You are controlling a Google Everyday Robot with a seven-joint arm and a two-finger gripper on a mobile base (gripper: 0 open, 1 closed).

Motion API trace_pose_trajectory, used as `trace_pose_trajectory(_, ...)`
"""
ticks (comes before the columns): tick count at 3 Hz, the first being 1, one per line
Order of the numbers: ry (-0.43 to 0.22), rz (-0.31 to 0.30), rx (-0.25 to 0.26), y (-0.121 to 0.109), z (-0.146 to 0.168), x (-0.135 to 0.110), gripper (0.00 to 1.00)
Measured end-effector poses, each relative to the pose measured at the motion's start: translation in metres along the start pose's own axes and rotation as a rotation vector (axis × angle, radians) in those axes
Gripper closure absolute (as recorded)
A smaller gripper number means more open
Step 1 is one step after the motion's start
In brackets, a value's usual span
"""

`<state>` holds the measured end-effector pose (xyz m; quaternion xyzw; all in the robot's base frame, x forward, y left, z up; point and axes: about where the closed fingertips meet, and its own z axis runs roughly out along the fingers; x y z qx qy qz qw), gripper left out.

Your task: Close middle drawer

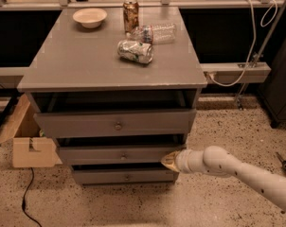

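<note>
Camera view, single frame. The grey cabinet point(86, 63) stood on speckled floor with three drawers in a stack.

- The middle drawer point(115, 154) sat between the top drawer point(105, 123) and the bottom drawer point(115, 176). It was out a little, with a dark strip of its inside showing above the front panel. Its small knob was at the centre.
- The top drawer was also pulled out, further than the middle one.
- The gripper point(170, 161) was low on the right, its tip at the right end of the middle drawer's front. It was probably touching, but the contact was not clear.
- The fingers appeared drawn together into one tan point, holding nothing.
- On the cabinet top were a bowl point(90, 17), an upright can point(130, 14), a lying bottle point(155, 32) and a crushed can point(135, 51).
- A cardboard box point(31, 150) lay left of the cabinet.
</note>
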<state>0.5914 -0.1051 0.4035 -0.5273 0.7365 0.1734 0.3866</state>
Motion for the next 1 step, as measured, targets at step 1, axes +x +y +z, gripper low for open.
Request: trace_pose_trajectory(1, 0.027, 0.037, -0.024, 0.0271, -0.0487, 0.0088, 1.00)
